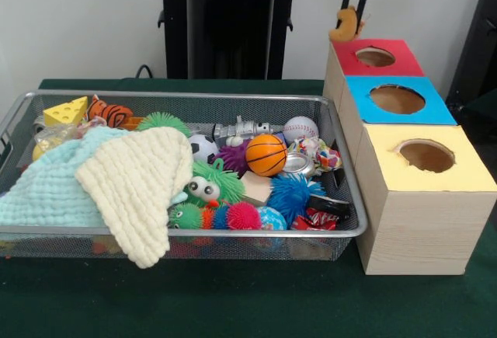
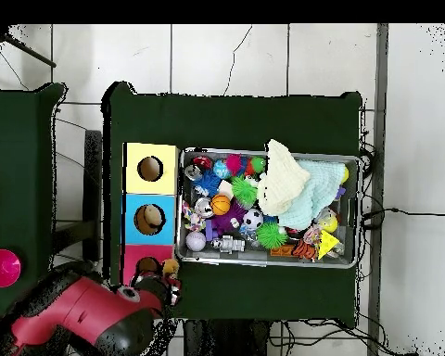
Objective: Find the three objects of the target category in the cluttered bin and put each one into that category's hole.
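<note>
The silver wire-mesh bin (image 1: 15, 109) sits on the green table and is full of toys; it also shows in the overhead view (image 2: 350, 261). My gripper (image 1: 351, 13) hangs at the far right, shut on a small brown-tan plush toy (image 1: 345, 26). The toy dangles just behind and left of the round hole (image 1: 375, 57) in the red-topped box. In the overhead view the gripper (image 2: 171, 286) and plush (image 2: 170, 268) are beside the red hole (image 2: 147, 266), at its bin-side edge. An orange striped plush (image 1: 109, 112) lies in the bin's far left corner.
Next to the red box stand a blue-topped hole (image 1: 397, 99) and a yellow-topped hole (image 1: 425, 155). A cream cloth (image 1: 136, 179) and a pale blue cloth (image 1: 46, 190) cover the bin's left part. A basketball toy (image 1: 265, 155), a baseball (image 1: 300, 129) and spiky balls fill the right.
</note>
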Motion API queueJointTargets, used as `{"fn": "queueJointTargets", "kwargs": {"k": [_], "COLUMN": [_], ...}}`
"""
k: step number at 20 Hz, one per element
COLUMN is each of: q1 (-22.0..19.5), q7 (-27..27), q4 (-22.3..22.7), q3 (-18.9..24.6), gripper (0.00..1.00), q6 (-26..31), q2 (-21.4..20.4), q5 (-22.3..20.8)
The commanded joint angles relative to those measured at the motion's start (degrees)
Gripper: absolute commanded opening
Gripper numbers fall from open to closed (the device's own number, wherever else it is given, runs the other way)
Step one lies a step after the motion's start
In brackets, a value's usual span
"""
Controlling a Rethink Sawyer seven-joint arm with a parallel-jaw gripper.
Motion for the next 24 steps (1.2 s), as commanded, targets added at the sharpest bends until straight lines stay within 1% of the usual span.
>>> {"fn": "queueJointTargets", "kwargs": {"k": [1, 3, 6, 9, 11, 13, 16, 18, 20, 21, 24], "q1": [-5.0, -6.1, -7.9, -10.0, -11.1, -12.9, -16.4, -18.5, -19.9, -20.3, -20.2], "q7": [2.9, 2.4, 3.3, 5.0, 7.7, 9.9, 12.0, 13.2, 14.2, 14.6, 15.4], "q4": [-14.7, -16.1, -18.6, -21.5, -23.7, -23.6, -20.2, -17.7, -15.3, -14.0, -10.7], "q3": [7.4, 7.9, 8.8, 8.9, 8.3, 3.5, -9.4, -16.1, -20.0, -21.1, -22.7], "gripper": [0.00, 0.00, 0.00, 0.00, 0.00, 0.00, 0.00, 0.00, 0.00, 0.00, 0.00], "q6": [4.7, 5.2, 4.5, 2.9, 0.9, -4.4, -13.4, -18.4, -22.7, -24.3, -27.1], "q2": [-3.1, -4.0, -5.6, -6.8, -7.7, -6.1, -0.5, 2.1, 3.6, 4.2, 5.3], "q5": [-1.1, -2.1, -4.4, -7.0, -9.3, -7.2, -0.1, 3.2, 5.1, 5.7, 6.9]}}
